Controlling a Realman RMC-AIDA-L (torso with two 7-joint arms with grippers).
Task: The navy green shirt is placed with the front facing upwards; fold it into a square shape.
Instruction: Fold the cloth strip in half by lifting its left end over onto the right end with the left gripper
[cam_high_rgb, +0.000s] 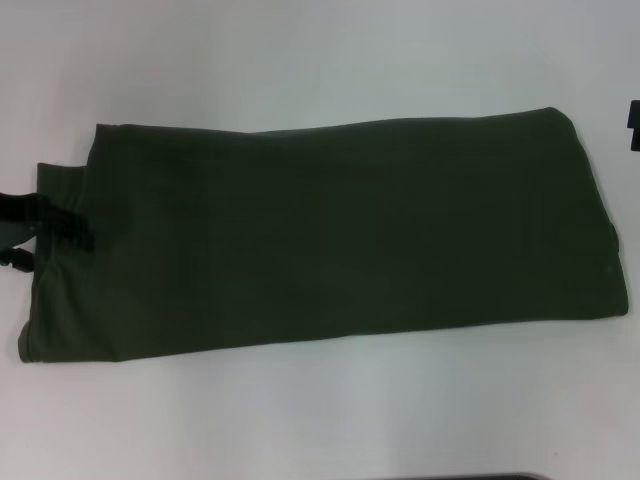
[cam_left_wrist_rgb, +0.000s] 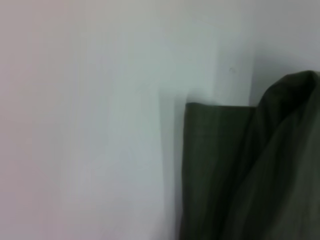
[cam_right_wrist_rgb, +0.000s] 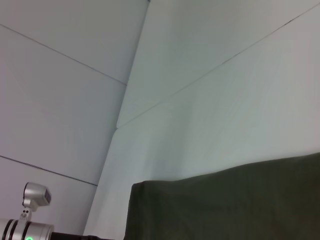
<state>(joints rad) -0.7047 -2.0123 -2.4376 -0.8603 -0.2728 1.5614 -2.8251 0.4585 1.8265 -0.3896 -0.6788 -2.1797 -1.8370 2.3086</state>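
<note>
Shirt (cam_high_rgb: 330, 235) lies folded lengthwise on the white table (cam_high_rgb: 300, 60); left gripper (cam_high_rgb: 45, 235) is at its left edge, grip unclear; right gripper (cam_high_rgb: 634, 125) unclear.

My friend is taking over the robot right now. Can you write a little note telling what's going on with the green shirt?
Left gripper: at the shirt's left end, on the cloth edge; grip unclear.
Right gripper: just a sliver at the right edge, off the cloth.
Navy green shirt: flat on the white table, already folded into a long band, plain side up, no lettering showing.
Left to do: fold the band end over end into a square.
</note>
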